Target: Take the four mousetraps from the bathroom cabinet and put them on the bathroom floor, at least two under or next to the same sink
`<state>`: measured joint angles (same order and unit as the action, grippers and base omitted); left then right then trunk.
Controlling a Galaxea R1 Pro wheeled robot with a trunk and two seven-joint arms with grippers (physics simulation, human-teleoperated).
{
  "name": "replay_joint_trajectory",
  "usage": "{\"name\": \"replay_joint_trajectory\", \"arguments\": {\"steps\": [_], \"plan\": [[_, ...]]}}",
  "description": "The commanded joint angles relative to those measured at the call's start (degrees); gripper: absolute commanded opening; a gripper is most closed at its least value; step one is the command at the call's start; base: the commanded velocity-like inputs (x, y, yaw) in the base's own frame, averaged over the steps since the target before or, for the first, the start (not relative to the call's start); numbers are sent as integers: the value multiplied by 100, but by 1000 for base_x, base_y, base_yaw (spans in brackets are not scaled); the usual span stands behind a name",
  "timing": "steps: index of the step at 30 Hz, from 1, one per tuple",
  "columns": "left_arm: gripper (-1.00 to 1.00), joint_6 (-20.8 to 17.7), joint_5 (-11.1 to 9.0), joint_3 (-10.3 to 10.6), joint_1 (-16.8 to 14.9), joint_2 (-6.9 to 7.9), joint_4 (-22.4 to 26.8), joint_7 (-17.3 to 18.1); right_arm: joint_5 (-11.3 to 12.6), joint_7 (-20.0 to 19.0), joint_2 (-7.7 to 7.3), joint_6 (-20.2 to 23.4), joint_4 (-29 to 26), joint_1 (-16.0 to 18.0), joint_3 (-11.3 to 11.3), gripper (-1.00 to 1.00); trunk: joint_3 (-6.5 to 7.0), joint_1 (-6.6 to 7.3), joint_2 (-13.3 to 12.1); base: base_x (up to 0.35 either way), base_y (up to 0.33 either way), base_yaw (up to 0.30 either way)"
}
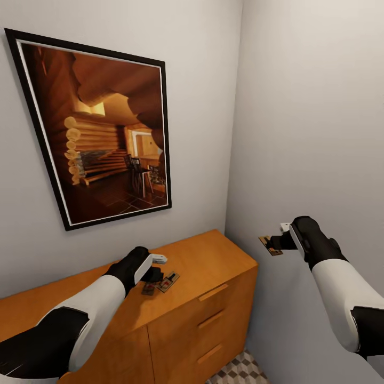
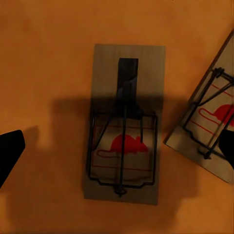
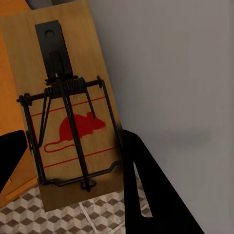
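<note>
A low orange-brown cabinet (image 1: 208,277) is being seen in the corner of a room with pale walls. A big picture (image 1: 101,133) in a black frame is hanging on the wall above it. A small bit of the cube-patterned floor (image 1: 242,370) is being shown at the foot of the cabinet.

The left gripper (image 1: 154,269) is being held low over the cabinet's flat top. Two mousetraps are lying there just beside each other. One mousetrap (image 2: 124,124) is being seen flat on the top, right between the left gripper's two dark fingers (image 2: 9,148). The fingers are being kept spread wide, and the trap is not being touched by them. The second mousetrap (image 2: 209,131) is lying tilted just beside the first, partly cut off at the edge of the left wrist view. A red mouse shape is printed on each board.

The right gripper (image 1: 277,242) is being held up in the air, off to the side of the cabinet and near the pale wall. A third mousetrap (image 3: 68,105) is being pinched by it across the board's two long sides. In the right wrist view the floor tiles and the cabinet's edge are being seen past this trap.
</note>
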<state>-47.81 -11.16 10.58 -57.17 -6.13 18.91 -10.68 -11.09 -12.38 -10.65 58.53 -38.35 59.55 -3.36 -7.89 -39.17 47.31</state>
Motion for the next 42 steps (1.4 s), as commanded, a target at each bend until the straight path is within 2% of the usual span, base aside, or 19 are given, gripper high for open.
{"name": "replay_joint_trajectory", "arguments": {"steps": [1,42], "plan": [[100,-20,-61,40,-4,2,7,-40,-60,-54,2,19,-6,4,-16,-100,-10,-1,7,0,0,0],[100,-17,-76,46,-4,-22,-4,-47,-60,-54,2,18,-6,4,-16,-100,-10,-1,7,0,0,0]]}}
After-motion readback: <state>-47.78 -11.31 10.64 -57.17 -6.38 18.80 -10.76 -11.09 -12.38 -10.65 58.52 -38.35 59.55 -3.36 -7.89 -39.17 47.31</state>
